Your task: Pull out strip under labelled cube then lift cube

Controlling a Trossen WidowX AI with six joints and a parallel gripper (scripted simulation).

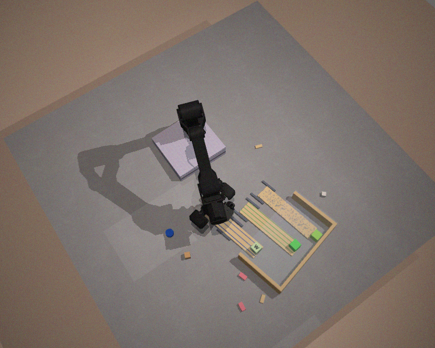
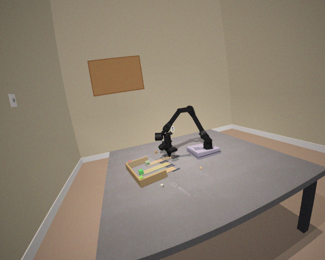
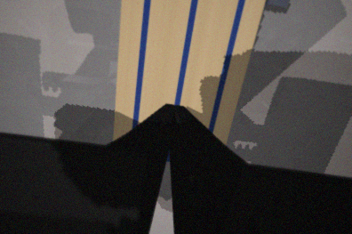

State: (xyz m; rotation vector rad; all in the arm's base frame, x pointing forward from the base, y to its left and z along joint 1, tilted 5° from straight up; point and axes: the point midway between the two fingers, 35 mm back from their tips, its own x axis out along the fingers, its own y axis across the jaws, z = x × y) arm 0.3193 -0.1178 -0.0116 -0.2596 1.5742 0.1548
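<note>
The pale green cube labelled W [image 1: 256,247] [image 2: 147,163] rests near the far end of the blue-lined strip [image 1: 242,236] [image 3: 171,18]. This strip lies between dark guide bars, and its near part reaches out past them under my gripper. My gripper [image 2: 169,155] [image 3: 172,113] is shut with nothing between the fingers. Its tips point down at the near part of the strip, on or just above it; exact contact cannot be told. The arm hides the tips in the top view. A green-lined strip [image 1: 267,228] bears a green cube [image 1: 294,244] [image 2: 140,171]. A speckled strip [image 1: 287,211] has a lime cube [image 1: 316,235] at its far end.
A low wooden wall [image 1: 308,258] [image 2: 152,180] encloses the strips on three sides. A blue disc [image 1: 169,232], an orange block [image 1: 187,255], two red blocks [image 1: 242,276] [image 1: 241,306] and a white cube [image 1: 323,193] lie outside it. The arm stands on a lilac base [image 1: 182,165] [image 2: 208,154].
</note>
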